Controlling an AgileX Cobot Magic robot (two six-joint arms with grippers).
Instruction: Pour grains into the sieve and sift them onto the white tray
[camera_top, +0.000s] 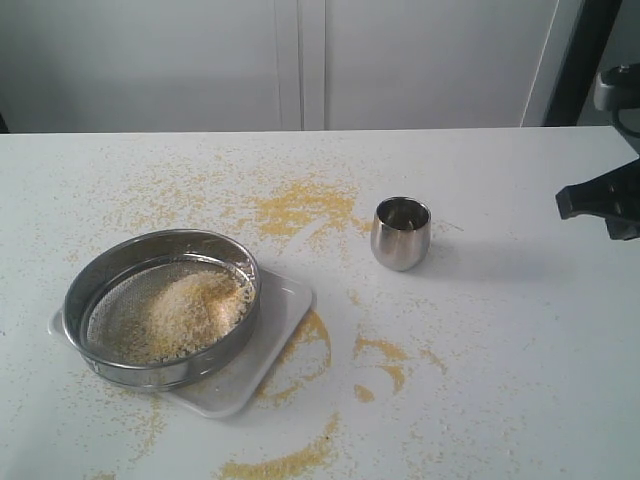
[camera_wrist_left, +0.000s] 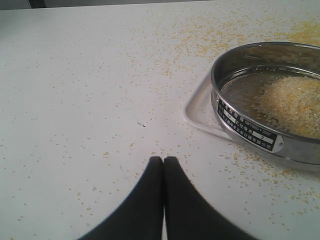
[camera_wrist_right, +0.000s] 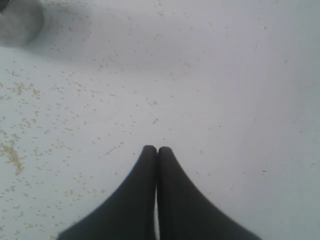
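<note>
The round steel sieve (camera_top: 160, 305) rests on the white tray (camera_top: 285, 315) at the left of the table, with a heap of yellow and whitish grains (camera_top: 190, 310) on its mesh. The left wrist view shows the sieve (camera_wrist_left: 270, 105), the grains (camera_wrist_left: 295, 105) and a tray corner (camera_wrist_left: 197, 112) beyond my left gripper (camera_wrist_left: 163, 160), which is shut, empty and apart from them. My right gripper (camera_wrist_right: 157, 149) is shut and empty over bare table. In the exterior view only a dark part of the right arm (camera_top: 605, 198) shows at the right edge.
A small shiny steel cup (camera_top: 401, 233) stands upright right of the tray; its blurred side (camera_wrist_right: 20, 22) shows in the right wrist view. Spilled yellow grains (camera_top: 300, 205) lie in patches behind, right of and in front of the tray.
</note>
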